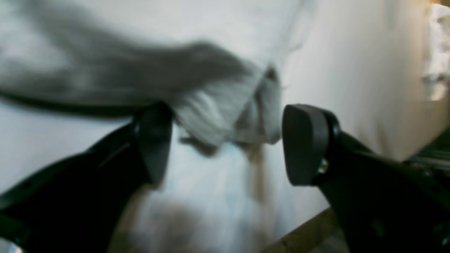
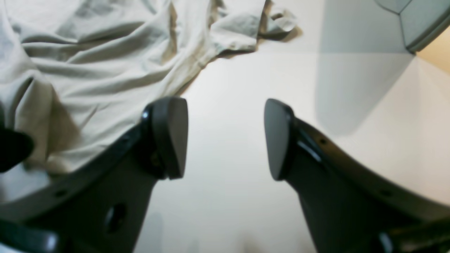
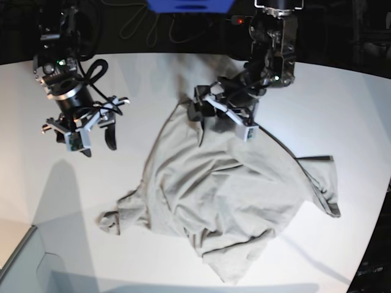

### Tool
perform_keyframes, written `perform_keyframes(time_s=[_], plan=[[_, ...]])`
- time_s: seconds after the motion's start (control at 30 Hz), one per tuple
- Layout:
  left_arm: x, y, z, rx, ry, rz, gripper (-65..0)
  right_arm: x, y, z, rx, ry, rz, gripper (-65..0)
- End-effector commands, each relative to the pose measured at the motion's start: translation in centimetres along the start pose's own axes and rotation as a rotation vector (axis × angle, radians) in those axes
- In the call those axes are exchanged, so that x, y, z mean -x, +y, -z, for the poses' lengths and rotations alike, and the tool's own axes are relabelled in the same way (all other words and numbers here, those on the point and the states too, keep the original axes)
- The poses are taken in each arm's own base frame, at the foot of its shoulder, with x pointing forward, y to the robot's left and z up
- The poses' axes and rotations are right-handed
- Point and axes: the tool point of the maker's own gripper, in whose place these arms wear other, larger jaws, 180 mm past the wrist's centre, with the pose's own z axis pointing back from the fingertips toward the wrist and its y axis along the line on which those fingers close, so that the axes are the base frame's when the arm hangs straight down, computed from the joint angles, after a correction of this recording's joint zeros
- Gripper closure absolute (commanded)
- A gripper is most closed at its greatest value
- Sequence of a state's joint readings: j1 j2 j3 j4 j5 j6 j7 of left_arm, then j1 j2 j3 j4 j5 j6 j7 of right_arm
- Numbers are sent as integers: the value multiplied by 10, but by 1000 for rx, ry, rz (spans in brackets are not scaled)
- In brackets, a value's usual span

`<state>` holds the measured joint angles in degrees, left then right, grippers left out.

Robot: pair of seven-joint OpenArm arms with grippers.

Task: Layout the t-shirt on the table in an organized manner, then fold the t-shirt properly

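1. T-shirt (image 3: 226, 201) lies crumpled mid-counter (image 3: 342, 91); layout unfinished, folding not begun.
2. My left end effector (image 3: 221, 117), spread, straddles its 12 o'clock edge.
3. My right end effector (image 3: 91, 131) hangs released at 9 o'clock.

The base camera is looking down from high in front onto the whole table (image 3: 342, 91), facing both arms. The left wrist camera is sitting close behind the left gripper (image 1: 225, 144), peering between its spread fingers at a blurred edge of the t-shirt (image 1: 218, 116). The right wrist camera is riding likewise behind the right gripper (image 2: 225, 138), viewing bare tabletop and shirt folds, which the base view is also covering.
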<state>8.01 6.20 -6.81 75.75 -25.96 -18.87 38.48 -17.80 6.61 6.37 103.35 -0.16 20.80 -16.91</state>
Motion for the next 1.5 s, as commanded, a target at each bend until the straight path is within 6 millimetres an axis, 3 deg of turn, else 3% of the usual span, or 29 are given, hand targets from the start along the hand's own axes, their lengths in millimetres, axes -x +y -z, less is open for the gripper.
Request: perform_keyframes(time_s=[0.0,0.03,0.1,0.2,0.23,0.3,0.4,0.53,0.67,0.77,0.9,1.07,1.37,1.47], plan=[[-6,-4,5,7,-1,12,-462,-12,0,-1,-15,-42,-15,-346],[-4,-3,7,7,6,10,-429,-11,1,-1,-16,-40,-14,-346],[-5,-2,8,5,5,2,-302,-10,1,-1,-16,-39,-14,-346],[-15,9,3,-21,-42,-22,-19,-10,1,-1,-16,-39,-14,-346],[-16,16,1,-36,-45,-33,0,-10,1,-1,-16,-39,-14,-346],[-23,33,-9,-70,-56,-36,-22,-10,1,-1,-16,-39,-14,-346],[-45,55,-33,-123,-101,-17,0,-13,0,0,-14,-46,-15,-346],[-80,101,-90,-258,-198,-6,0,-20,6,4,-31,-63,-18,-348],[-114,144,-148,-395,-308,-9,0,-16,31,24,-108,-47,-15,-348],[-123,161,-171,-450,-334,-6,0,-1,54,46,-178,0,-11,-355],[-128,174,-186,-487,-352,-6,0,17,87,68,-273,63,-28,-393],[-127,186,-198,-521,-373,-42,0,36,119,83,-346,127,-24,-397],[-129,188,-205,-532,-390,-43,0,68,117,108,-341,236,19,-390],[-131,189,-205,-533,-395,-41,0,83,117,111,-346,282,23,-327]])
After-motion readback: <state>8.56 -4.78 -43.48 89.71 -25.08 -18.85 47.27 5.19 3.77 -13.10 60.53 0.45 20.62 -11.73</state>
